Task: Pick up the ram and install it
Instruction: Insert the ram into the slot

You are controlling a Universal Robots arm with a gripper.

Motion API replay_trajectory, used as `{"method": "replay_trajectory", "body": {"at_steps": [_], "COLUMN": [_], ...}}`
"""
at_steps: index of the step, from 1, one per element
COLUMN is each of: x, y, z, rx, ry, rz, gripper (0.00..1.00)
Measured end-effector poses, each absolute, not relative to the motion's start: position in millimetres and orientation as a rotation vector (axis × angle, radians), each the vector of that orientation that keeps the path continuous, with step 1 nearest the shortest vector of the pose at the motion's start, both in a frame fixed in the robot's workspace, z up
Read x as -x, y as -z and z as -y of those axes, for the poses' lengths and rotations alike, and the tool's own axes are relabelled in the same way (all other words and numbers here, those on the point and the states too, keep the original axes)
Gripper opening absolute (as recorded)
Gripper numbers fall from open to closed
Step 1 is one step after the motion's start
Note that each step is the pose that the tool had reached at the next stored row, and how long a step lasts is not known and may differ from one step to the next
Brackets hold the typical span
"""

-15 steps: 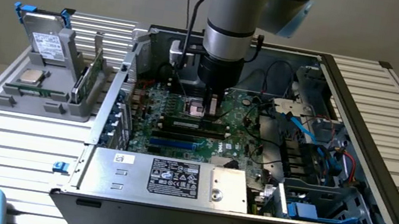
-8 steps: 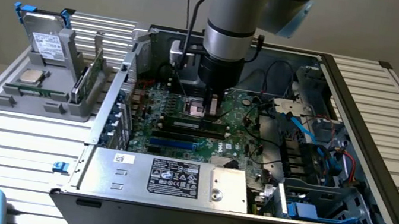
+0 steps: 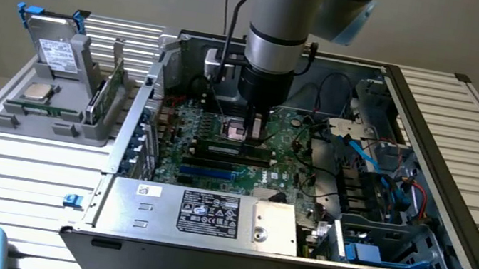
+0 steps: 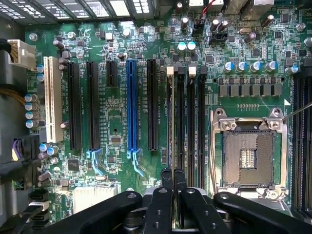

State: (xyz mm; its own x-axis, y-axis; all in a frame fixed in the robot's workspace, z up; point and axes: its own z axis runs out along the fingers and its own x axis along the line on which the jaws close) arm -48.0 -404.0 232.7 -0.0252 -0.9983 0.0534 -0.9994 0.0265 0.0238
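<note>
Ram (image 4: 173, 219) edge-on, apparently clenched in pincer (image 4: 172, 173), long axis parallel to black memory slots (image 4: 191, 122)

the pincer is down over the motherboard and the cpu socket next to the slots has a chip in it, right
Not quite. The socket is empty, with its bare contacts showing in the wrist view. The pincer is indeed down over the motherboard.
</note>
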Motion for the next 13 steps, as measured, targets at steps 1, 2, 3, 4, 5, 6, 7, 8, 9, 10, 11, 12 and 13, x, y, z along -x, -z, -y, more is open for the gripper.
{"method": "replay_trajectory", "body": {"at_steps": [1,2,3,4,5,6,7,8,9,10,11,12,13], "x": [47.9,47.9,47.9,47.9,47.8,47.8,47.8,47.8,47.8,47.8,47.8,47.8,47.8], "y": [-232.7,-232.7,-232.7,-232.6,-232.6,-232.6,-232.6,-232.7,-232.6,-232.6,-232.6,-232.6,-232.6], "z": [404.1,404.2,404.2,404.2,404.2,404.2,404.2,404.2,404.2,404.2,404.2,404.4,404.6], "rx": [-2.156,-2.158,-2.161,-2.164,-2.167,-2.168,-2.17,-2.172,-2.175,-2.177,-2.177,-2.178,-2.178], "ry": [-0.03,-0.029,-0.028,-0.026,-0.025,-0.025,-0.024,-0.024,-0.023,-0.022,-0.022,-0.021,-0.021], "rz": [2.21,2.208,2.207,2.205,2.204,2.203,2.201,2.2,2.198,2.197,2.196,2.196,2.196], "gripper": [0.13,0.13,0.13,0.13,0.13,0.13,0.13,0.13,0.13,0.13,0.13,0.13,0.13]}}
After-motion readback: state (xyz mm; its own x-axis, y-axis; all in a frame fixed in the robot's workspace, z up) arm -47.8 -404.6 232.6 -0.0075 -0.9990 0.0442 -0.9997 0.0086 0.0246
